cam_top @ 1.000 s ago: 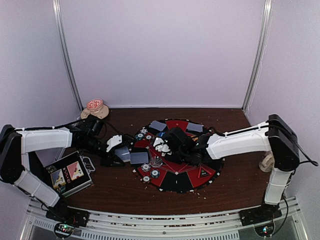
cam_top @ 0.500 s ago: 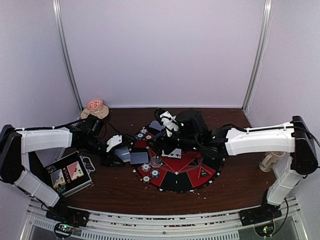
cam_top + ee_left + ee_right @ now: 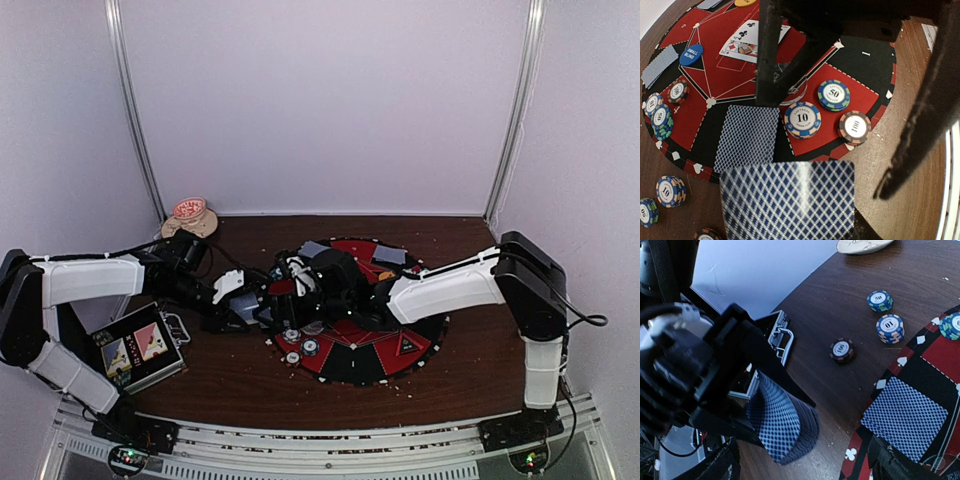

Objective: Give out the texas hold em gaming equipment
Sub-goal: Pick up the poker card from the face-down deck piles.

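Playing cards (image 3: 790, 200): the left gripper (image 3: 244, 310) has its jaws clamped on a small bunch of them, blue backs showing. The right gripper (image 3: 287, 288) sits just beside that bunch with its jaws wide apart and nothing between them. Poker chips (image 3: 802, 120) lie on the mat (image 3: 860, 65) underneath.

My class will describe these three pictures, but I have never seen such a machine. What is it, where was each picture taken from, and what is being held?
Two robot arms stand bolted to a table. The wide picture looks down from above; each close-up comes from a camera on one wrist. On the table lie a round poker mat, chips, face-down cards and a metal case. The left arm pinches a deck in its fingers. The right arm's fingers are open near that deck, holding nothing.
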You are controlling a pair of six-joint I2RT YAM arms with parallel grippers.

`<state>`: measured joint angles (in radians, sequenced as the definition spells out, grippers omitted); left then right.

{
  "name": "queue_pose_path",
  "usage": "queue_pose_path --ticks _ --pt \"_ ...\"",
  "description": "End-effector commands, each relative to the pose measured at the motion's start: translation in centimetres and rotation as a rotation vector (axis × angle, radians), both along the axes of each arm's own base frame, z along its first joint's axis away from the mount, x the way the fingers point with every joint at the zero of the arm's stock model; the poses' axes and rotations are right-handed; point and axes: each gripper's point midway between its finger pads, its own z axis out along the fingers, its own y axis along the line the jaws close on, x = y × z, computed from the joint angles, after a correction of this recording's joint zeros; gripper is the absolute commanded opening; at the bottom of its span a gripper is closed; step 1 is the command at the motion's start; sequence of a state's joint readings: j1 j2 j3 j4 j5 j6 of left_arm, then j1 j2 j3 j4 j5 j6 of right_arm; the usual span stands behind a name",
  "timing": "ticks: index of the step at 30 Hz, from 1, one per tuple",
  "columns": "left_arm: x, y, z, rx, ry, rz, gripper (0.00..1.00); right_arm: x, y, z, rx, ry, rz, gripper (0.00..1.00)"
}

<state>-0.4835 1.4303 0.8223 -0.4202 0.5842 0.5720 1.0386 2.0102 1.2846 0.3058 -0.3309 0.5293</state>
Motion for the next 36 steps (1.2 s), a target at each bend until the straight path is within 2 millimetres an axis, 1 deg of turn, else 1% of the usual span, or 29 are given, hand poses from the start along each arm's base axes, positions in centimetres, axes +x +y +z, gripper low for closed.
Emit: queue_pose_path --ticks 1,9,17,23,26,29,32,36 --pt "0.2 -0.5 1.3 -0.038 -0.039 -0.021 0.46 0.2 2.5 3.4 0.131 0.025 0.027 0.89" --pt "0.2 -0.5 1.3 -0.037 -0.041 -0.021 0.45 1.3 4.0 0.8 0.087 0.065 0.024 0.87" --pt "0.2 -0.4 1.4 -0.038 -0.044 -0.016 0.46 1.2 4.2 0.0 0.091 0.085 0.043 0.83" --pt "0.1 -0.4 1.6 -0.04 -0.049 -0.018 0.45 2.2 4.2 -0.7 0.054 0.08 0.011 0.74" --pt "0.1 -0.4 1.7 -0.045 -0.052 -0.019 0.46 2.8 4.1 -1.3 0.035 0.084 -0.001 0.68" --pt "0.1 -0.5 1.7 -0.044 -0.05 -0.021 0.46 3.1 3.7 -1.7 0.023 0.088 -0.011 0.58" --pt "0.1 -0.5 1.6 -0.042 -0.048 -0.021 0.46 3.3 3.1 -1.6 0.018 0.083 -0.022 0.53" --pt "0.1 -0.5 1.6 -0.042 -0.048 -0.021 0.46 3.7 2.0 -0.9 0.014 0.067 -0.045 0.46"
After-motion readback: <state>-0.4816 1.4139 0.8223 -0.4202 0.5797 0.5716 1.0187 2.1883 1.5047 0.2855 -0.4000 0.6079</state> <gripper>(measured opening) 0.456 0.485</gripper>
